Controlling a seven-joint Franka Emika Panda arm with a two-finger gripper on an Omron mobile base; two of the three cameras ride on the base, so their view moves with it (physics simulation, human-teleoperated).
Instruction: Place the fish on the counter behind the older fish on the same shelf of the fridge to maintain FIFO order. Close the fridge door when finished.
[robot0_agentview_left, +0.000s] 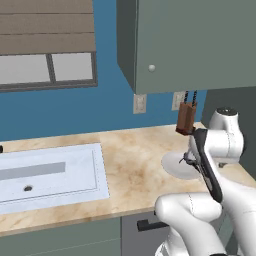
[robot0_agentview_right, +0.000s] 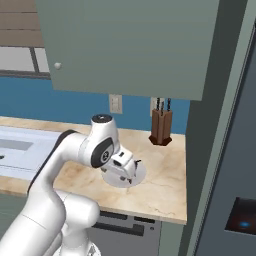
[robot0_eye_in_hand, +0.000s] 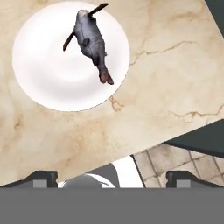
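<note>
The dark fish is lying on the white plate, which is sitting on the tabletop near its front edge, left of the fridge. The claw is hovering above, its fingers standing wide apart and gripping nothing. A knife block is standing by the far wall.
</note>
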